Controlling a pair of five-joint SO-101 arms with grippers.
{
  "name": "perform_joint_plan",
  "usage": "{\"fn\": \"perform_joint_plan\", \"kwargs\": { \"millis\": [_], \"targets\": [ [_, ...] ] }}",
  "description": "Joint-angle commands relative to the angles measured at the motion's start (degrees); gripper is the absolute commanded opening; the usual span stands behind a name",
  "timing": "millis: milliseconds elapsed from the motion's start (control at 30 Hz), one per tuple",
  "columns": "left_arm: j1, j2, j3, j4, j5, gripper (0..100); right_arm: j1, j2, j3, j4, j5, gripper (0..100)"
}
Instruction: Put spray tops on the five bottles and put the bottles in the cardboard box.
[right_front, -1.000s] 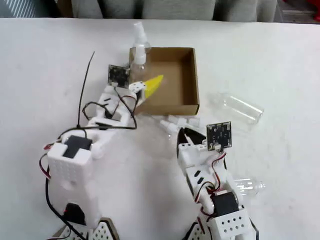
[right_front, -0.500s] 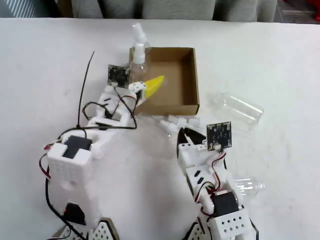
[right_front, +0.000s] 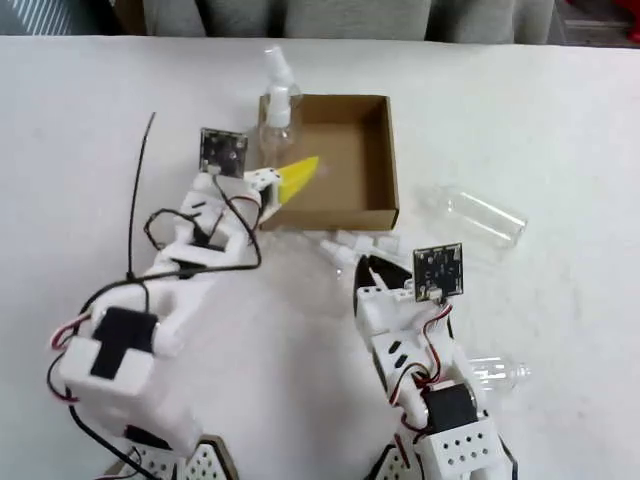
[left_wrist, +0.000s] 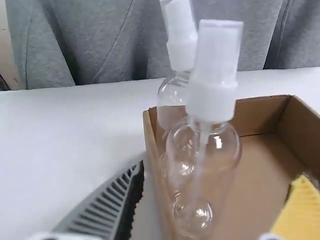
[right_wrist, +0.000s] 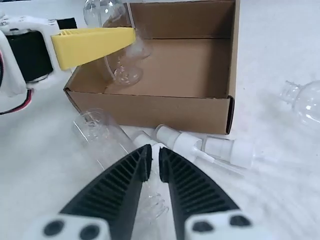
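Several loose spray tops (right_wrist: 182, 141) lie just ahead of right gripper (right_wrist: 154, 156), between it and cardboard box (right_wrist: 150, 107), long axes crosswise; right arm nearer. Its jaws nearly closed, apparently empty. Left gripper (left_wrist: 218, 180) spread wide, capped bottle (left_wrist: 202, 150) upright between jaws in box corner.

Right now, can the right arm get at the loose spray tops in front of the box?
Probably yes. The spray tops lie on open table just beyond the right gripper, nothing between; a clear bottle lies alongside.
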Motion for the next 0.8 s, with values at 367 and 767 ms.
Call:
{"fn": "perform_joint_plan", "kwargs": {
  "millis": [367,767],
  "targets": [
    [-5.9,-18.3,-0.3,23.8,3.1,4,0.5,-0.1,0.5,0.0,0.7,1.5],
    [-6.0,-38.4,1.8,53.2,2.9,4,0.5,-0.1,0.5,0.0,0.7,1.5]
  ]
}}
